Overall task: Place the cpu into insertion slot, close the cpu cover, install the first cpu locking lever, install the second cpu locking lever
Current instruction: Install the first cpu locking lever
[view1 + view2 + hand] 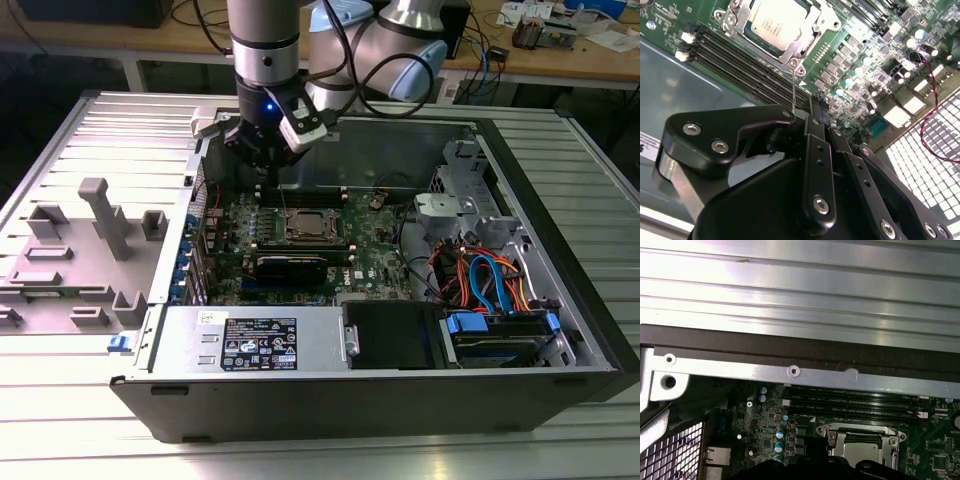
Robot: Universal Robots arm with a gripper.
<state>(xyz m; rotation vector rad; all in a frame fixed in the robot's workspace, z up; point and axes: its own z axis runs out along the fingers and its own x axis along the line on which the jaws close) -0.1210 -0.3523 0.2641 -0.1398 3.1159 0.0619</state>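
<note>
Bright light glares on the ribbed table (800, 285); the case (330, 400) interior lies dim.

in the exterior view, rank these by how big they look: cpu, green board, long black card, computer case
1. computer case
2. green board
3. long black card
4. cpu, clearly smallest

They sit close together, so nearness to the camera does not muddle the order.

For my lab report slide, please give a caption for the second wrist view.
Gripper poised beside the memory slots, close to the cpu framed by the silver cpu cover.
</note>
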